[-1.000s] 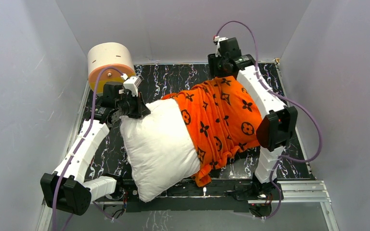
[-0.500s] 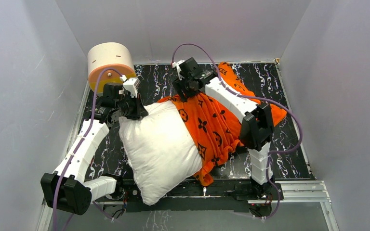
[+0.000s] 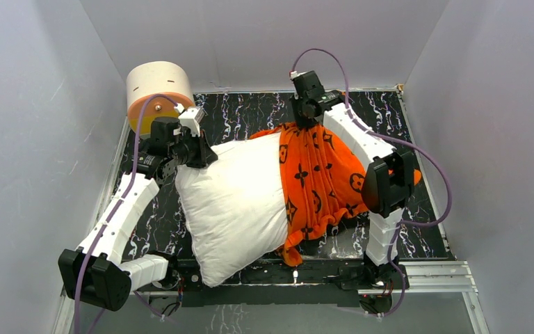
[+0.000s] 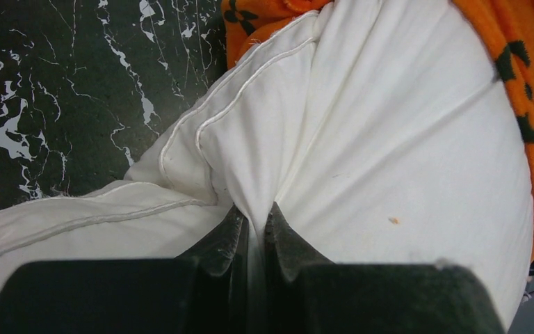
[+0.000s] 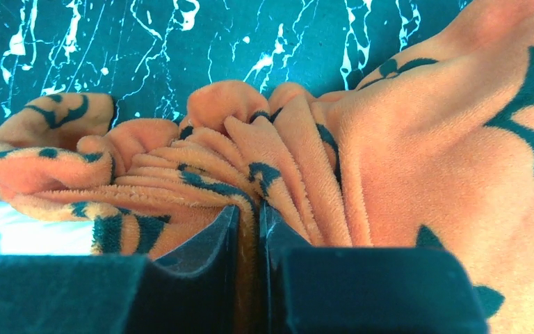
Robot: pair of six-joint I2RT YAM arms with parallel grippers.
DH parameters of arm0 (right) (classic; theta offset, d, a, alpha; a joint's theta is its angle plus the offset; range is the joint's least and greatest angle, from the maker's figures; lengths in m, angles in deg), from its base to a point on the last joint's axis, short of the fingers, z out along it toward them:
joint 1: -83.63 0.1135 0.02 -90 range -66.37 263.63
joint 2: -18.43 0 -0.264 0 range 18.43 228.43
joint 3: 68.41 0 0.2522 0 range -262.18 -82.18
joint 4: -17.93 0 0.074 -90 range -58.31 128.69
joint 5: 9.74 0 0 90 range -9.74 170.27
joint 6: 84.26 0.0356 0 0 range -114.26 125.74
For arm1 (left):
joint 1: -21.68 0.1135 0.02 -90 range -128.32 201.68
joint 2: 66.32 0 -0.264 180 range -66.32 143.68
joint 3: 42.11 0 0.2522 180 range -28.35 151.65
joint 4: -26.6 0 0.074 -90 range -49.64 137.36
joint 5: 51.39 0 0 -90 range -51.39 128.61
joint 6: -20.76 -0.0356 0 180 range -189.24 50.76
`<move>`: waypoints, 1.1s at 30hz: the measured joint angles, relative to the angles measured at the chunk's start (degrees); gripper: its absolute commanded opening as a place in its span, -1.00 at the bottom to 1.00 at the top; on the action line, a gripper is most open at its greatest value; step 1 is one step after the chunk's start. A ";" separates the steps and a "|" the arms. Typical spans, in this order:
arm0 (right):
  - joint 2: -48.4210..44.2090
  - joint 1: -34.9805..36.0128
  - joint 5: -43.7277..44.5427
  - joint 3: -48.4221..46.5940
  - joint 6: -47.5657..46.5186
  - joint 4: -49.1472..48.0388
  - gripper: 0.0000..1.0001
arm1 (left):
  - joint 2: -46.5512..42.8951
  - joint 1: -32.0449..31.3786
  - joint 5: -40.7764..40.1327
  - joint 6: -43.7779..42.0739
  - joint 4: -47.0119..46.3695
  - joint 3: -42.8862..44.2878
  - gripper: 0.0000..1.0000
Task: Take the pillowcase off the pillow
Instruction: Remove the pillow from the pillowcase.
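My left gripper (image 4: 256,212): still pinching a pillow (image 3: 233,202) fold, worktop's (image 3: 243,111) left side.
Pillowcase (image 3: 323,174): slid rightward; more white bare (about half).
My right gripper (image 5: 249,209): let go, re-pinches bunched plush near far edge, so I judge another pull is ready.

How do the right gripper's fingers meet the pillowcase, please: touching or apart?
Touching. The right wrist view shows the right gripper with its fingers pinching a fold of the pillowcase.

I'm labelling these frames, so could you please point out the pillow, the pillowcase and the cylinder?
pillow (image 3: 233,202): overhead view, bare white middle.
pillowcase (image 3: 320,174): overhead view, orange top face.
cylinder (image 3: 154,82): overhead view, cream side wall.
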 measured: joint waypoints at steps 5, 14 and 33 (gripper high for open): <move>-2.51 -1.97 -5.68 0.07 1.38 1.62 0.03 | -0.09 -0.31 -0.63 0.26 -0.37 -0.17 -1.00; -27.17 -5.99 -21.05 20.15 4.92 -7.87 0.47 | 5.57 0.74 -1.46 -0.46 0.68 2.10 -1.00; -45.07 4.31 -24.96 60.92 26.73 -30.47 0.47 | 29.03 2.38 -8.72 2.14 5.31 29.97 0.97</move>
